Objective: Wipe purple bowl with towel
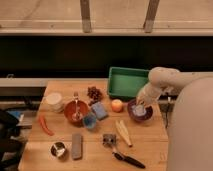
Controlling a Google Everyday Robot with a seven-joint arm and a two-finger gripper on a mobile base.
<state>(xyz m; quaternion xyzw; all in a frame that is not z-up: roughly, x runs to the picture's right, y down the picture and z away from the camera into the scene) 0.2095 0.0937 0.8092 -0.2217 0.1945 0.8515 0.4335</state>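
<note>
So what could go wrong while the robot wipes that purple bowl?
1. The gripper is over the purple bowl with the towel. The bowl sits near the right edge of the table, so a hard push might slide it off.
2. The orange lies close on the bowl's left. A shoved bowl could bump it and send it rolling.
3. The green tray is just behind, so the arm might knock it.
</note>
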